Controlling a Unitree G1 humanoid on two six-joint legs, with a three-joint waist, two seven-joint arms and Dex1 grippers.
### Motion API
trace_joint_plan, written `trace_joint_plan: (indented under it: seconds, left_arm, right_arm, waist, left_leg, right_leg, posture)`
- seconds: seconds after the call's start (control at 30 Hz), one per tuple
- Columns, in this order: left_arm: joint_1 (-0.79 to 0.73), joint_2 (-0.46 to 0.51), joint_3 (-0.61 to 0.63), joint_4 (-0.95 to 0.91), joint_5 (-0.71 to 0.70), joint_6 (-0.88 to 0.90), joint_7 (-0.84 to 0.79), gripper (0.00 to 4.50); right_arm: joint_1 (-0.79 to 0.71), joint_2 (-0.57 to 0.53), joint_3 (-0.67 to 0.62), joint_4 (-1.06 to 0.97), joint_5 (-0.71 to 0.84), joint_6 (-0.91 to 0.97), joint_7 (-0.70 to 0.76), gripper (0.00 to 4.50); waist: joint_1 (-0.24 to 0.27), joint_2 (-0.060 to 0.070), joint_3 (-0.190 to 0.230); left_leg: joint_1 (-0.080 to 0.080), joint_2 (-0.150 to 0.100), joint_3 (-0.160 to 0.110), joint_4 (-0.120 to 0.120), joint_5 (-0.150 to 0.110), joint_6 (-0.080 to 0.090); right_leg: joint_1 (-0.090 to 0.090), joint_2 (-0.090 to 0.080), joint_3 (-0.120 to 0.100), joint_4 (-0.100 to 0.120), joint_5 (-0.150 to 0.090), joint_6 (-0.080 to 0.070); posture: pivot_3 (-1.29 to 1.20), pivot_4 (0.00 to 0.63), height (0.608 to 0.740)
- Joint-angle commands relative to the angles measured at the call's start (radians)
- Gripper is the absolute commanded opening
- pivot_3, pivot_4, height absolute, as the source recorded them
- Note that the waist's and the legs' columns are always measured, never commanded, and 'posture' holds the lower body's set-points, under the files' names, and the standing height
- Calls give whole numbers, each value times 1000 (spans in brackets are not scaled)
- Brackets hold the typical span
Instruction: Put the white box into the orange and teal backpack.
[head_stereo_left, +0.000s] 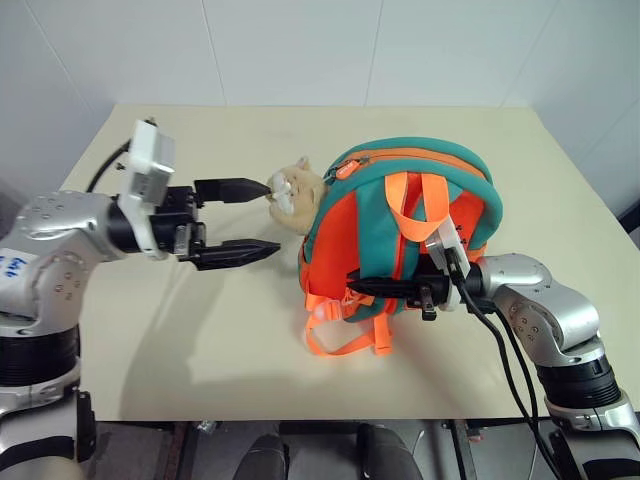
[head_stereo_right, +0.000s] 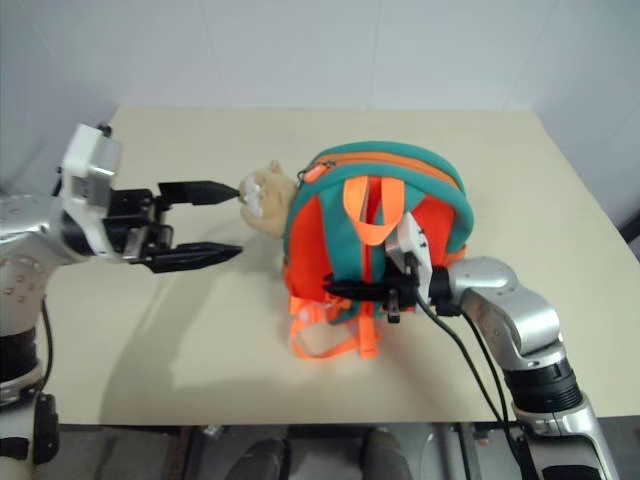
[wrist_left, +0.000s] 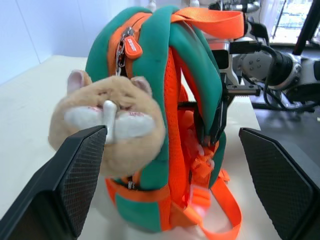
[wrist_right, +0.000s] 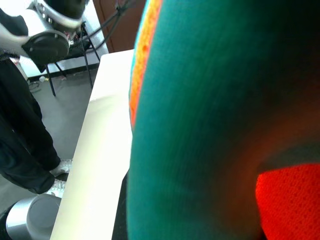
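On the beige tabletop (head_stereo_left: 200, 340) our spread left gripper (head_stereo_left: 250, 218) faces the plush toy (head_stereo_left: 296, 196) hanging beside the orange and teal backpack (head_stereo_left: 400, 235); our right gripper (head_stereo_left: 362, 287), pressed together, grips its strap.

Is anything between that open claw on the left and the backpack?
Yes. The tan plush toy hanging from the backpack sits right between it and the open left gripper, close to the upper finger's tip. The backpack's zipper looks closed too.

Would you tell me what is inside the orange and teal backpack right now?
Its inside cannot be seen: the orange and teal backpack stands upright on the table with the zipper along its top looking closed. Whether the white box is inside cannot be told.
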Motion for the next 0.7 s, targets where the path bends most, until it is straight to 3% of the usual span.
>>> trace_joint_plan:
  seconds: [0.03, 0.43, 0.67, 0.7]
  left_arm:
    - [-54, -55, 0, 118, 87, -140, 68, 4500]
    - [-190, -159, -96, 354, 176, -272, 29, 4500]
    - [-206, -207, -167, 360, 188, -267, -30, 4500]
    - [-208, -206, -182, 360, 204, -256, -19, 4320]
  right_arm:
    - [-26, 8, -3, 0, -1, -29, 16, 632]
    - [-35, 28, 6, 11, -18, -28, 19, 632]
    - [-31, 30, 5, 6, -21, -27, 16, 632]
    - [-31, 29, 4, 5, -20, -27, 16, 632]
  waist:
    - [1, 0, 0]
    - [4, 0, 0]
    - [4, 0, 0]
    - [4, 0, 0]
  left_leg:
    - [0, 0, 0, 0, 0, 0]
    - [-2, 0, 1, 0, 1, -2]
    - [-2, 0, 2, 0, 1, -2]
    - [-2, 0, 2, 0, 1, -2]
  right_leg:
    - [0, 0, 0, 0, 0, 0]
    - [-1, 0, 0, 0, 1, 1]
    - [-1, 0, 0, 0, 1, 1]
    - [-1, 0, 0, 0, 1, 1]
  posture:
    - [0, 150, 740]
    - [0, 150, 740]
    - [0, 150, 740]
    - [0, 150, 740]
